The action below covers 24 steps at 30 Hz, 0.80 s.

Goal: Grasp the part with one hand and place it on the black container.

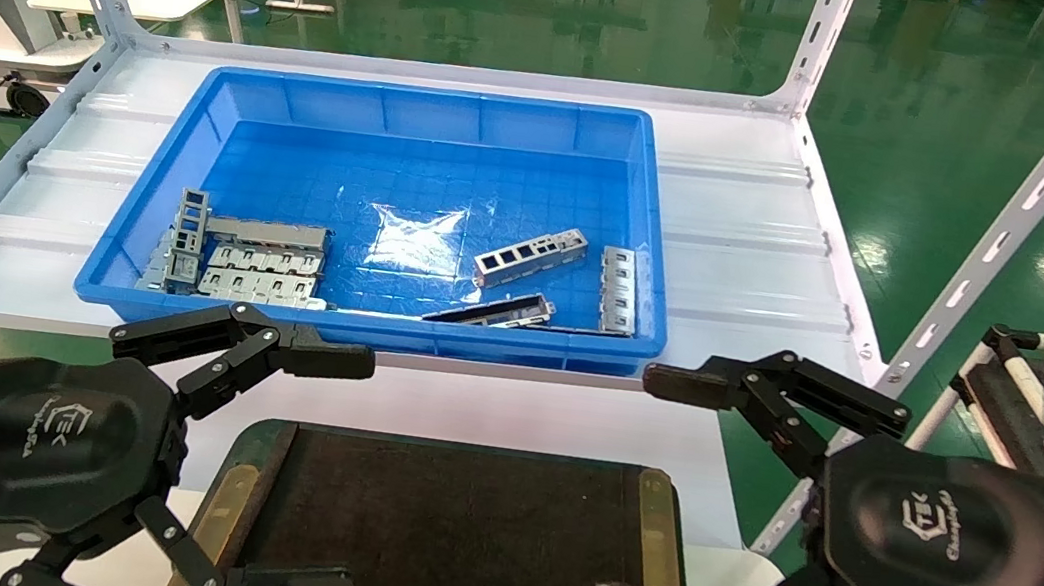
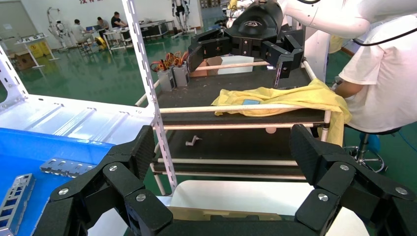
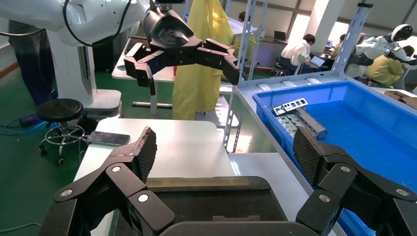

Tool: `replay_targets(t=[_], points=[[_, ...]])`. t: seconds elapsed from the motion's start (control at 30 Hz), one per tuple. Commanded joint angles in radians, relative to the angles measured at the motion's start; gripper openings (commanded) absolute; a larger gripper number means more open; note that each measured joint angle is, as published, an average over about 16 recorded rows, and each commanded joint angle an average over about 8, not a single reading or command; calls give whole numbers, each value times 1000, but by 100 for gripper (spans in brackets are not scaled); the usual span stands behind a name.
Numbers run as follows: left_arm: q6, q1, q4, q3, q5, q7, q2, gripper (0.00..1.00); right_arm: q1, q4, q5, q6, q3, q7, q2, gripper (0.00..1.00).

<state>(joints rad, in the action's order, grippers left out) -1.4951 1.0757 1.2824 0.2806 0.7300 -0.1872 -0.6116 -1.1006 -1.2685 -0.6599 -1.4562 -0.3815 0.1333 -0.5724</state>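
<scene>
The part (image 1: 529,256), a silver-grey channel with window cutouts, lies in the middle right of the blue bin (image 1: 425,109). A similar windowed channel (image 1: 186,237) lies at the bin's near left and shows in the right wrist view (image 3: 294,104). The black container (image 1: 450,536), with brass strips along its sides, sits in front of the bin and shows in the right wrist view (image 3: 216,206). My left gripper (image 1: 337,470) is open and empty over the container's left edge. My right gripper (image 1: 647,491) is open and empty over its right edge. Both are apart from the part.
Flat pale slotted plates (image 1: 262,274) lie at the bin's near left and one (image 1: 618,291) at its near right. A darker strip (image 1: 489,311) lies by the near wall. White slotted shelf posts (image 1: 1016,217) stand around. A cart with yellow cloth (image 2: 275,98) stands on the right.
</scene>
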Motion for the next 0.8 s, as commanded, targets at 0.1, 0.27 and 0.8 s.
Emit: replay_targets(t=[0.1, 0.27, 0.8], points=[[0, 0, 0, 0, 0, 0, 0, 100, 0, 0, 0, 0, 0, 0, 0, 100], [0, 0, 0, 0, 0, 0, 0, 100, 0, 0, 0, 0, 0, 0, 0, 100], [0, 0, 0, 0, 0, 0, 0, 100, 0, 0, 0, 0, 0, 0, 0, 100]])
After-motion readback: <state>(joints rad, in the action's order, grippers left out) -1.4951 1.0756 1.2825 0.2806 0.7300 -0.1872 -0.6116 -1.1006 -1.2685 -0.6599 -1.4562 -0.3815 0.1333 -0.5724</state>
